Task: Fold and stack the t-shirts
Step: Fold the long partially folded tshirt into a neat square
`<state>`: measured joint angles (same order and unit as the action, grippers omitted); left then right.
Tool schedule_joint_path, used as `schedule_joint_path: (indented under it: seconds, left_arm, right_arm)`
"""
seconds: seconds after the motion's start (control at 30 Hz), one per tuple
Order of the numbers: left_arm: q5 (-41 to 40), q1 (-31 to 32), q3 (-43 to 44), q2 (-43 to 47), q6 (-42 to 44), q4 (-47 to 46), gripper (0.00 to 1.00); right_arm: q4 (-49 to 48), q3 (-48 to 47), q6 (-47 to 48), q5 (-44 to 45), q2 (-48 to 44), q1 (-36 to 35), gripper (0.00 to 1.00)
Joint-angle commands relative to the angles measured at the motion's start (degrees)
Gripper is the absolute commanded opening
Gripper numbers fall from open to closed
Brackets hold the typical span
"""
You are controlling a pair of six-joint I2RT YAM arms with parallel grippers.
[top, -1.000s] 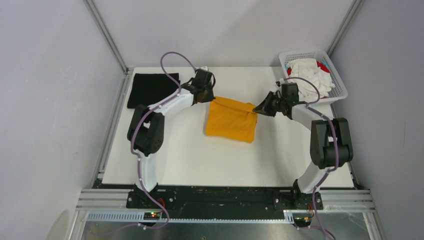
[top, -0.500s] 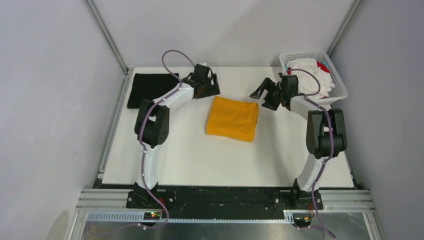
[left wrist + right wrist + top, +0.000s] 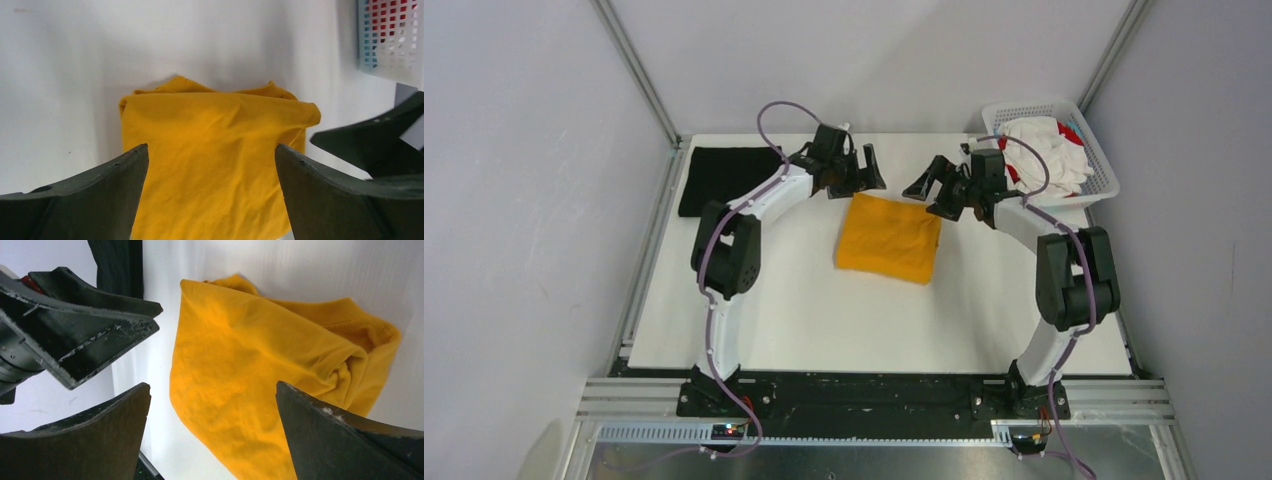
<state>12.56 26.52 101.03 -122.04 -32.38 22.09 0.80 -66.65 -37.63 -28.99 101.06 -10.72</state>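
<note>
**Hovering over the folded mustard shirt**

The left gripper (image 3: 211, 150) and right gripper (image 3: 212, 385) both hang spread wide and empty above the far edge of the mustard-orange t-shirt (image 3: 889, 238). The shirt lies folded in a rough square on the middle of the tabletop (image 3: 824, 310), bunched at one corner. I'd pinch both far corners evenly and low, then carry it flat to the black t-shirt (image 3: 724, 178) at the far left. The tabletop is plain white. A mesh basket (image 3: 1107, 182) at the far right holds more shirts, and grey walls (image 3: 874, 60) close in.
</note>
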Motion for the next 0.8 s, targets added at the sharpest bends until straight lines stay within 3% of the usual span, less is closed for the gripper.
schedule_joint_path:
  seconds: [0.0, 0.17, 0.37, 0.63, 0.77]
  left_arm:
    - [2.8, 0.2, 5.1, -3.9, -1.6, -0.4, 1.00]
    - [1.4, -0.3, 8.9, -10.2, -2.8, -0.4, 1.00]
    - [3.5, -1.8, 4.9, -11.3, -5.0, -0.4, 1.00]
    - [1.7, -2.7, 1.1, -6.0, -3.0, -0.2, 1.00]
    - [-1.3, -2.8, -0.9, 2.9, -1.3, 0.1, 1.00]
  right_arm:
    - [-7.7, 0.0, -3.5, -2.4, 5.2, 1.6, 0.99]
    - [-6.7, -4.4, -3.0, -2.4, 13.5, 3.6, 1.00]
    - [-4.8, -6.1, -3.7, -2.1, 20.9, 3.8, 0.99]
    - [1.2, -9.3, -0.1, 0.0, 16.7, 4.7, 0.99]
    - [7.5, -10.3, 2.8, 4.2, 9.7, 4.8, 0.99]
